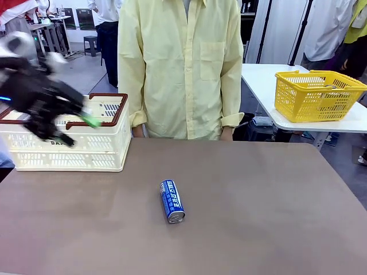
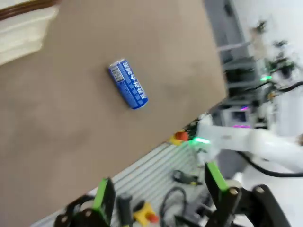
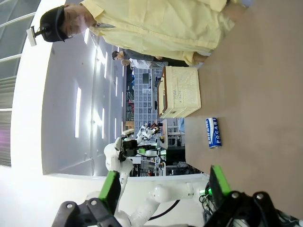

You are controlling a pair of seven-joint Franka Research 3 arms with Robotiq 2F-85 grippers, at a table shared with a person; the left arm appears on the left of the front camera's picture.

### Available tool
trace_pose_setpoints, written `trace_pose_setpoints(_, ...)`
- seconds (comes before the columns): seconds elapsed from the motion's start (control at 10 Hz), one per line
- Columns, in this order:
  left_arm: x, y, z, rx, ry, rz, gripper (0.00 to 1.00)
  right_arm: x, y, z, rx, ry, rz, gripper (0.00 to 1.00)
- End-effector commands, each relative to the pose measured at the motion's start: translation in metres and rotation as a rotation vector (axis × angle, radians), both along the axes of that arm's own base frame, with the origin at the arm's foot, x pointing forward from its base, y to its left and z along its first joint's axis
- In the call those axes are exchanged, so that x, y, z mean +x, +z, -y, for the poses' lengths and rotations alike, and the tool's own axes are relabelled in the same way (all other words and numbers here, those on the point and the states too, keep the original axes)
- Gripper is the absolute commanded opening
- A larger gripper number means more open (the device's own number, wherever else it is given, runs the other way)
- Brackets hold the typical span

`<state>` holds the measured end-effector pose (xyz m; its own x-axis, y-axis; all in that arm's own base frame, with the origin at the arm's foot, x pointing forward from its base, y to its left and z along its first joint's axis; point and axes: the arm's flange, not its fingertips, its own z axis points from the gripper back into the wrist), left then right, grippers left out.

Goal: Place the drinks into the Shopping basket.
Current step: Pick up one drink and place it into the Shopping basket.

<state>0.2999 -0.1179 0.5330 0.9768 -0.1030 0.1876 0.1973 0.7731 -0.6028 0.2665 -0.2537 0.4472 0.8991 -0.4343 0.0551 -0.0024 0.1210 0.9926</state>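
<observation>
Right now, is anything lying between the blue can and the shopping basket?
No: the stretch of tabletop from the blue can to the shopping basket is bare, as the front view and the left wrist view both show.

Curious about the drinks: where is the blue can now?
Front view: the blue can lies on its side near the middle of the table, apart from the Shopping basket at far left.
</observation>
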Motion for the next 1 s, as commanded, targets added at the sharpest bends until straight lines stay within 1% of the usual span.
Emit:
trace_pose_setpoints(0.0, 0.017, -0.033, 0.058, 0.185, -0.045, 0.060, 1.00, -0.001, 0.004, 0.002, 0.013, 0.000, -0.004, 1.00)
trace_pose_setpoints(0.1, 0.011, -0.050, 0.087, 0.234, -0.103, 0.057, 1.00, -0.001, 0.004, 0.002, 0.013, 0.000, -0.004, 1.00)
trace_pose_setpoints(0.2, 0.008, -0.061, 0.100, 0.259, -0.128, 0.064, 1.00, -0.001, 0.004, 0.002, 0.013, 0.000, -0.004, 1.00)
trace_pose_setpoints(0.3, 0.000, -0.061, 0.091, 0.170, -0.203, 0.031, 1.00, -0.001, 0.004, 0.002, 0.013, 0.000, -0.004, 1.00)
trace_pose_setpoints(0.4, -0.007, -0.052, 0.113, 0.230, -0.141, 0.077, 1.00, -0.001, 0.004, 0.002, 0.013, 0.000, -0.004, 1.00)
trace_pose_setpoints(0.7, -0.007, -0.052, 0.113, 0.230, -0.141, 0.077, 1.00, -0.001, 0.004, 0.002, 0.013, 0.000, -0.004, 1.00)
trace_pose_setpoints(0.8, -0.004, -0.057, 0.115, 0.219, -0.169, 0.071, 1.00, -0.001, 0.004, 0.002, 0.013, 0.000, -0.004, 1.00)
trace_pose_setpoints(0.9, 0.010, -0.063, 0.144, 0.260, -0.145, 0.047, 1.00, -0.001, 0.004, 0.002, 0.013, 0.000, -0.004, 1.00)
